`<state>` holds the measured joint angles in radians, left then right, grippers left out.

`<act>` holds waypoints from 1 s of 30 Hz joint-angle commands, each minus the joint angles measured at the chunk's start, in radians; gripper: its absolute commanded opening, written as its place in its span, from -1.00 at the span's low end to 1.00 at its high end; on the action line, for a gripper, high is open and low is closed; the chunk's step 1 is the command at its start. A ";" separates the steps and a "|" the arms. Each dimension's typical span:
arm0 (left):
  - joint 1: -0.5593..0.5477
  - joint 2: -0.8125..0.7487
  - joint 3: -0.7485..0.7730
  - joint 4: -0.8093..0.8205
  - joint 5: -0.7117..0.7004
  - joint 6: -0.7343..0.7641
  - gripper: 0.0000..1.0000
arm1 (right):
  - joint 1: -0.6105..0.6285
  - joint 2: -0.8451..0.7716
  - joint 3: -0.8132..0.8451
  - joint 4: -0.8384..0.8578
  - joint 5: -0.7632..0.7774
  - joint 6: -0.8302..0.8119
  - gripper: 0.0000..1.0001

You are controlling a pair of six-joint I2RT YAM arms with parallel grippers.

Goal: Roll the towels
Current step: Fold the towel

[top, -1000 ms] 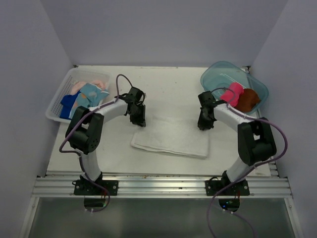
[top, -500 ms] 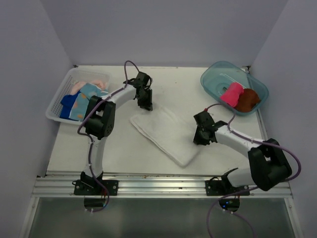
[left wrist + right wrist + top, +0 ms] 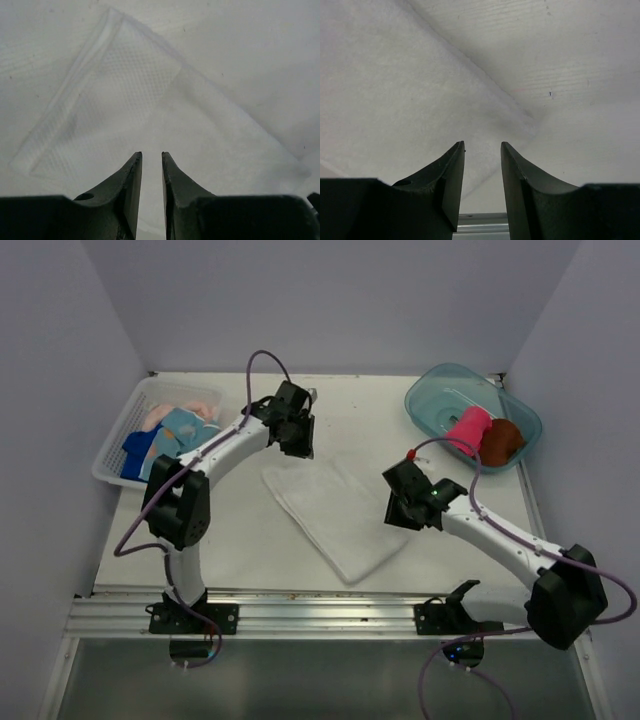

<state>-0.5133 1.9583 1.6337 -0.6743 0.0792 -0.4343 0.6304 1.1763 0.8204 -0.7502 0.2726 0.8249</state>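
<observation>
Left arm: I stretch far out, elbow bent low, with my left tool [image 3: 297,435] raised by the far edge of the white towel [image 3: 335,520].
Left tool: fingers a narrow slit apart, pinching nothing.
Right arm: I lie long and low across the surface [image 3: 370,420], with my right tool [image 3: 403,508] at the towel's right edge.
Right tool: fingers spread, nothing between them.
White towel: flat, lying diagonally between both tools.
Others: a pink towel [image 3: 467,427] and a brown towel [image 3: 498,440] in the teal tub [image 3: 440,390].

Pale lavender walls [image 3: 330,300] enclose a white, evenly lit tabletop [image 3: 360,410].
</observation>
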 commanded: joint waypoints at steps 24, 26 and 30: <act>-0.008 0.011 -0.247 0.078 -0.024 0.026 -0.53 | 0.107 0.209 -0.133 0.164 -0.069 0.024 -0.78; -0.008 0.017 -0.207 0.055 -0.045 0.034 -0.54 | 0.138 0.166 -0.132 0.117 -0.055 0.055 -0.79; -0.007 -0.056 -0.144 0.015 -0.075 0.039 -0.52 | 0.147 0.018 -0.023 -0.014 0.080 0.044 -0.72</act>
<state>-0.5335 1.9663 1.4231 -0.6331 0.0799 -0.4313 0.7773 1.2942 0.7174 -0.6334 0.2405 0.8303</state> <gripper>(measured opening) 0.235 0.130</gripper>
